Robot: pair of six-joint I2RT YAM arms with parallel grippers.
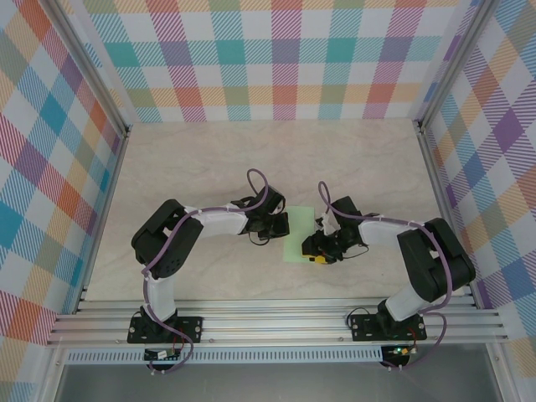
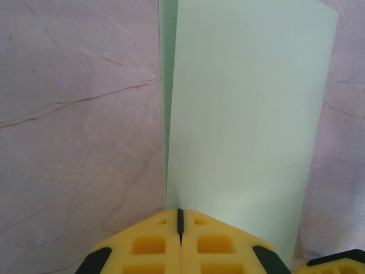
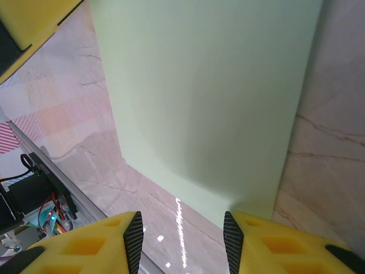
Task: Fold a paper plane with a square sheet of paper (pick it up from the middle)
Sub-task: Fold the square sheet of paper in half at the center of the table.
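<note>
The square sheet of paper, pale mint green, lies on the marble table between my two grippers, folded over on itself. In the left wrist view the paper shows two layers along its left edge, and my left gripper is shut at that edge. My left gripper sits at the sheet's left side. My right gripper is at the sheet's right side. In the right wrist view the right gripper stands open just above the paper's near corner, gripping nothing.
Plaid walls enclose the table on three sides. An aluminium rail runs along the near edge, with a small circuit board beside it. Bare marble table stretches behind the arms.
</note>
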